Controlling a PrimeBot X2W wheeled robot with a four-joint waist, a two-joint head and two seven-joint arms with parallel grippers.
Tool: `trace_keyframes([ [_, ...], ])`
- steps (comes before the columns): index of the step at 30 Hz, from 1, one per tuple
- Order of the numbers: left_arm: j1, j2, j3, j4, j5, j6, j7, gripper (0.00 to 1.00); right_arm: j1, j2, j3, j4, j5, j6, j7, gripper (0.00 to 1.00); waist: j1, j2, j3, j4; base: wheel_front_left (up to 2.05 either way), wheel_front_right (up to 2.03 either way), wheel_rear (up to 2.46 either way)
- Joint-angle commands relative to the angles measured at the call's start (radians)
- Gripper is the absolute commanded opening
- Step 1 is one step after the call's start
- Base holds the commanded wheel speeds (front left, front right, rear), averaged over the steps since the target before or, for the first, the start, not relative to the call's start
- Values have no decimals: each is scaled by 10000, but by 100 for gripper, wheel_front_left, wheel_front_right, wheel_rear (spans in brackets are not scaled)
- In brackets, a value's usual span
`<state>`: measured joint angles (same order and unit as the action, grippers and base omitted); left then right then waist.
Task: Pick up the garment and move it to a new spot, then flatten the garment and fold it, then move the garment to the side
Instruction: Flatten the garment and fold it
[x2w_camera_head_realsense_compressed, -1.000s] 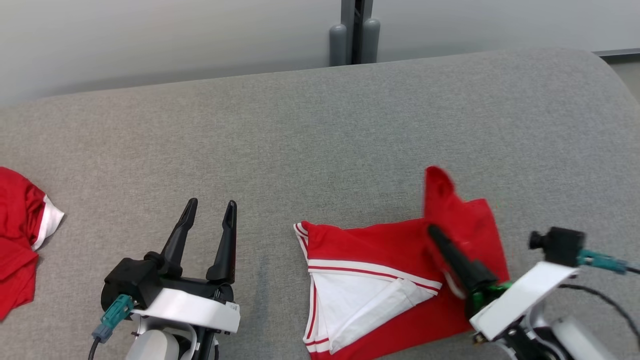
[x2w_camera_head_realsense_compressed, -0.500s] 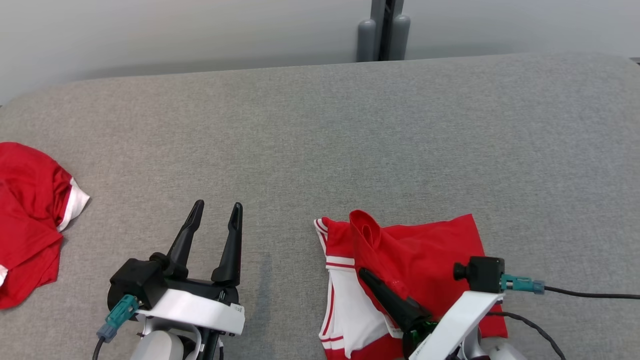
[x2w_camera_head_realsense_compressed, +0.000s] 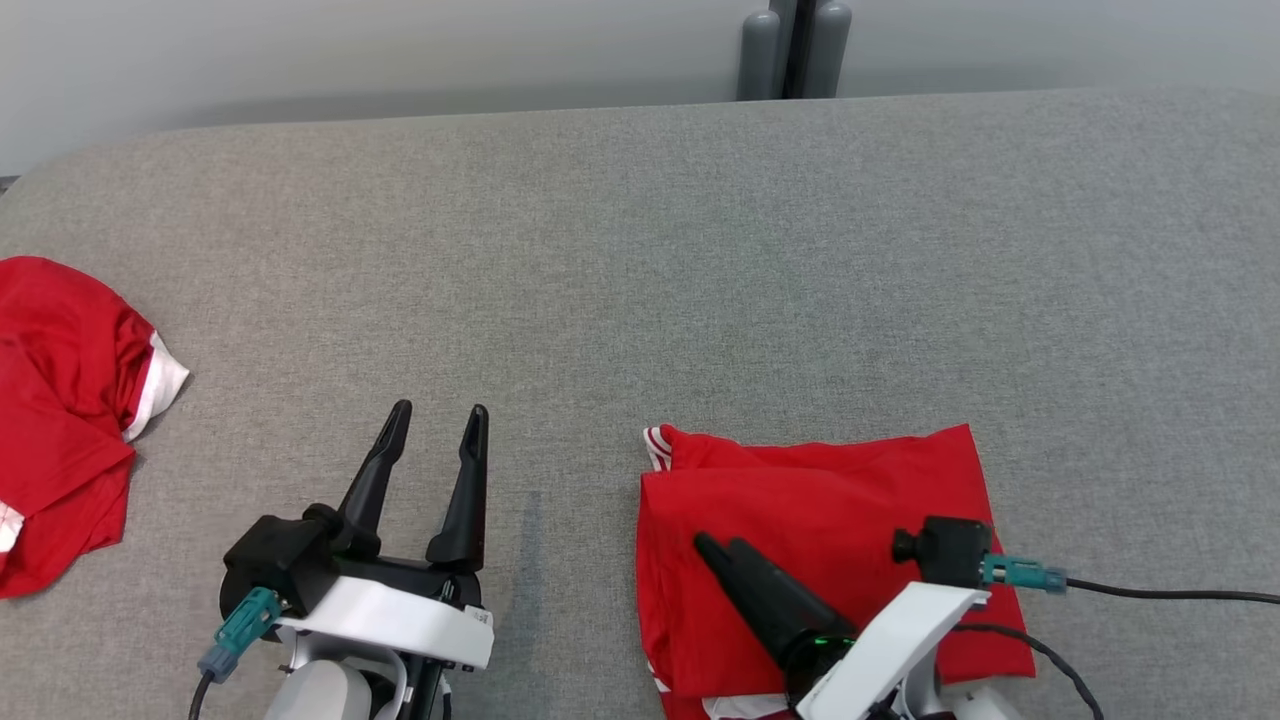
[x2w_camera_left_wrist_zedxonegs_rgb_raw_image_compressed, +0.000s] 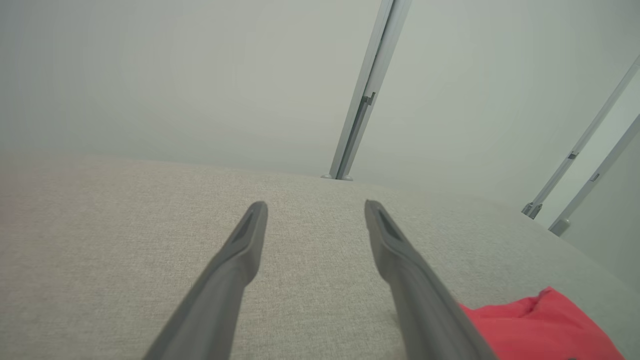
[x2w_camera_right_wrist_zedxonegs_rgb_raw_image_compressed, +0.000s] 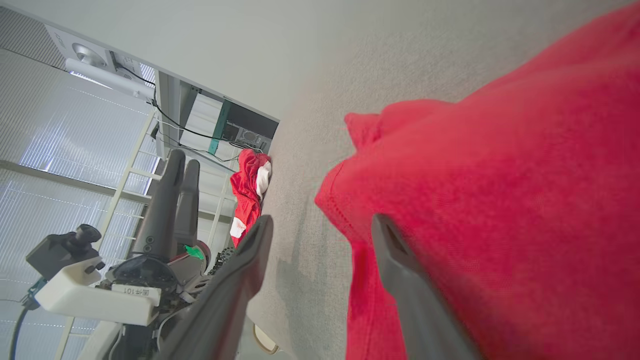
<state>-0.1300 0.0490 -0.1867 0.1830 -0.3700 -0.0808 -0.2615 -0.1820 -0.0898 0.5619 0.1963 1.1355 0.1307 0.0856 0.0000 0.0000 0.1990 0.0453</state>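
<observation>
The red jersey garment (x2w_camera_head_realsense_compressed: 830, 520) lies folded into a rough rectangle on the wide grey woven-fabric surface (x2w_camera_head_realsense_compressed: 700, 250), at the near edge on the robot's right. A bit of red-and-white striped trim (x2w_camera_head_realsense_compressed: 657, 446) peeks out at its far left corner.

The right gripper (x2w_camera_head_realsense_compressed: 718, 548) hangs low over the fold, its two dark fingers spread apart with nothing pinched between them. From its wrist, one finger sits above the red cloth (x2w_camera_right_wrist_zedxonegs_rgb_raw_image_compressed: 500, 200) and the other above bare grey, with the cloth's hemmed edge between them.

The left gripper (x2w_camera_head_realsense_compressed: 438, 412) is well to the left of the jersey over bare fabric, its fingers parted and empty (x2w_camera_left_wrist_zedxonegs_rgb_raw_image_compressed: 316, 205).

A second crumpled red garment with a white edge (x2w_camera_head_realsense_compressed: 60, 400) lies far off to the left.
</observation>
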Motion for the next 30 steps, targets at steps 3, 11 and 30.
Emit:
trace_keyframes([
  [3, -143, 38, -43, 50, -34, 47, -30, 100, -77, 99, 217, -232, 149, -1, 213, 100, 0, 0, 26, -43, 0, 0, 0],
  [11, -166, 36, -99, 118, -17, 66, -30, 100, -170, 52, 199, -602, -28, -1, 276, 100, 0, 0, -92, -169, 0, 0, 0],
  [30, -212, 36, 30, -108, 104, 114, -30, 100, -856, -2514, -2537, -509, -3729, -1, -2654, 100, 0, 0, -264, -752, 0, 0, 0],
])
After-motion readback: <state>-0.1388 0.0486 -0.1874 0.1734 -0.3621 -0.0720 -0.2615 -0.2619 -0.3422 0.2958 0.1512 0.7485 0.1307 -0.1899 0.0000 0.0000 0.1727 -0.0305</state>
